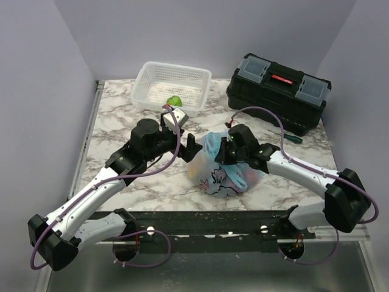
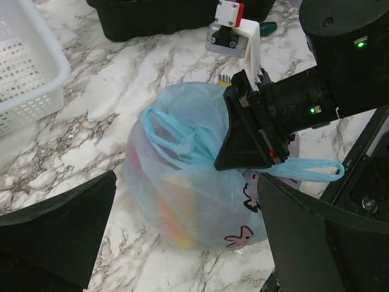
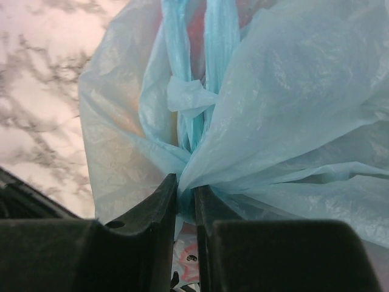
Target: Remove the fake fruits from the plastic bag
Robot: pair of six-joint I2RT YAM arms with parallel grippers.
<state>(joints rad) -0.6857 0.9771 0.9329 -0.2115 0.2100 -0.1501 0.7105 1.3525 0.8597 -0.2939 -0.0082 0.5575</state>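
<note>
- From the top view, the plastic bag (image 1: pixel 222 170) sits on the marble desk (image 1: pixel 121 118) near the middle, between your two arms. It is well apart from the white basket (image 1: pixel 152 91) at the far left and the black toolbox (image 1: pixel 279 91) at the far right.
- Your right end effector (image 1: pixel 226 153) reaches in from the right onto the top of the bag. Your left end effector (image 1: pixel 193 148) waits just beside the bag's left side.
- In the left wrist view, your left fingers are spread wide on either side of the bag and hold nothing. That looks like a stance for taking the opposite side of the film.
- The fake fruits (image 2: pixel 173 222) in the bag show only as orange and yellow shapes through the film, but a green one is still in the white basket.
- The right end effector bites the gathered loop handles at the bag's top, and one loop trails out to the right.
- In the right wrist view, your right jaws are almost together, with a bunch of blue film pinched between them just below a knot (image 3: pixel 188 97) in the handles.
- You probably hold the neck there to steady it while the mouth is worked open. The thin film could slip or tear under a hard pull.
</note>
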